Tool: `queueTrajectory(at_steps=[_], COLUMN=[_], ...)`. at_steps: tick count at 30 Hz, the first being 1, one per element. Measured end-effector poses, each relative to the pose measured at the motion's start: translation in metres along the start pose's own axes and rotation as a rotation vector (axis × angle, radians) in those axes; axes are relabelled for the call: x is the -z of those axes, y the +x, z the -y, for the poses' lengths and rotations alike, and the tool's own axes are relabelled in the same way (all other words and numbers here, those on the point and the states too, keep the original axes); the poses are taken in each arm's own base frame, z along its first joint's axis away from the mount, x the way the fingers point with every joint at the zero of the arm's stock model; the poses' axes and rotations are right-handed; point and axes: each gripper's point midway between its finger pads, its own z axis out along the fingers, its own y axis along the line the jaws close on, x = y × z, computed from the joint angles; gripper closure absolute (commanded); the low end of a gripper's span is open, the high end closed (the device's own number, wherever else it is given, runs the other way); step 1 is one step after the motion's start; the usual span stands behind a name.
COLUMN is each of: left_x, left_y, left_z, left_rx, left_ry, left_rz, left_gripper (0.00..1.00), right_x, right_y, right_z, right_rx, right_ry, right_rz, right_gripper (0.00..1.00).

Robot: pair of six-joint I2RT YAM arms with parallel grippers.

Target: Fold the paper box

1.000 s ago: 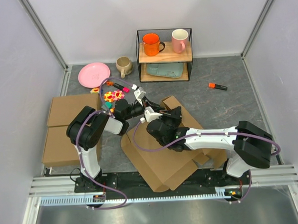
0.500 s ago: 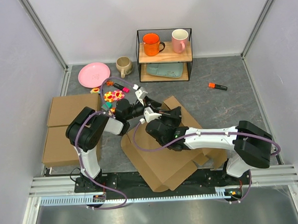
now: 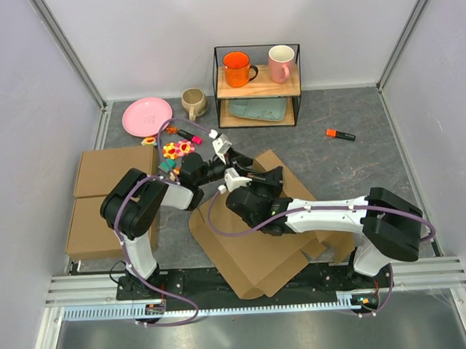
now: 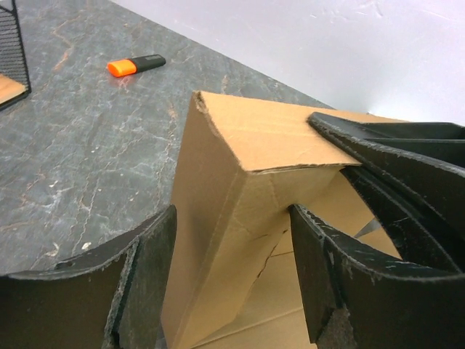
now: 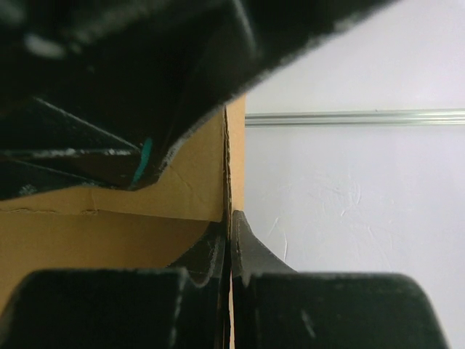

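The paper box (image 3: 249, 252) is a brown die-cut sheet lying flat in front of the arms, with one flap raised at its far edge. My right gripper (image 3: 258, 176) is shut on the top edge of that raised flap; in the right wrist view its fingers (image 5: 243, 243) pinch the thin cardboard edge (image 5: 234, 160). My left gripper (image 3: 226, 160) reaches in from the left and stands open. In the left wrist view its fingers (image 4: 149, 273) straddle the folded flap (image 4: 240, 153) without gripping it. The right gripper's black fingers (image 4: 392, 156) show on the flap's upper right corner.
Two ready-made brown boxes (image 3: 109, 197) lie at the left. A pink plate (image 3: 146, 115), a beige mug (image 3: 192, 103) and small colourful pieces (image 3: 177, 150) sit behind the left arm. A wire shelf (image 3: 258, 83) holds two mugs. An orange highlighter (image 3: 340, 134) lies at the back right.
My left gripper has opened and let go of the flap. The right gripper keeps its pinch on the flap's edge, and both arms have hardly moved.
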Motion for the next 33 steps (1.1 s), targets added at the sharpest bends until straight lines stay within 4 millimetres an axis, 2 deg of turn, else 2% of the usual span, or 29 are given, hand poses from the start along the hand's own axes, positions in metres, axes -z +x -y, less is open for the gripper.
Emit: queueTrajectory(at_steps=[5,6,8,9,11,12,15,20,25,28,29,31,32,33], left_x=[-0.006,-0.007,-0.008,-0.009,-0.010,-0.011,-0.012,-0.012,-0.012,-0.013,-0.013,-0.014,-0.014,-0.014], left_y=[-0.001,-0.001,0.000,0.001,0.001,0.001,0.000,-0.001,-0.001,-0.001,-0.001,-0.001,-0.002,-0.001], left_z=[0.007,0.007,0.007,0.006,0.001,-0.004,-0.009,-0.009,-0.010,-0.012,-0.012,-0.013,-0.013,-0.012], left_rx=[-0.012,-0.014,-0.020,-0.025,-0.031,-0.037,-0.065,-0.089,-0.097,-0.104,-0.106,-0.115,-0.118,-0.121], left_ry=[0.040,0.044,0.055,0.057,0.044,0.025,0.017,0.018,0.016,0.003,0.001,-0.010,-0.014,-0.016], left_rz=[-0.002,-0.002,0.000,0.001,0.006,0.012,0.020,0.021,0.021,0.026,0.027,0.031,0.032,0.033], left_gripper=[0.39,0.48,0.58,0.68,0.78,0.85,0.96,0.98,0.98,0.98,0.98,0.98,0.98,0.98], right_x=[0.000,0.000,0.000,-0.001,0.000,0.000,0.001,0.002,0.004,0.009,0.012,0.021,0.025,0.030], right_y=[0.000,0.000,0.001,0.002,0.002,0.002,0.000,-0.002,-0.004,-0.013,-0.017,-0.028,-0.033,-0.038], right_z=[0.000,0.001,0.001,0.001,0.001,0.002,0.002,0.003,0.001,-0.001,-0.002,-0.001,0.002,0.007], right_rx=[-0.005,-0.007,-0.002,-0.001,-0.002,-0.004,-0.011,-0.006,-0.030,-0.075,-0.096,-0.155,-0.187,-0.222], right_ry=[-0.001,-0.001,0.000,0.000,0.001,0.001,-0.002,-0.006,-0.026,-0.078,-0.098,-0.151,-0.171,-0.190], right_rz=[0.000,0.000,-0.005,-0.007,-0.008,-0.007,-0.002,-0.002,0.005,0.049,0.067,0.118,0.142,0.164], right_gripper=[0.98,0.98,0.98,0.98,0.98,0.98,0.96,0.88,0.71,0.55,0.41,0.24,0.11,0.02])
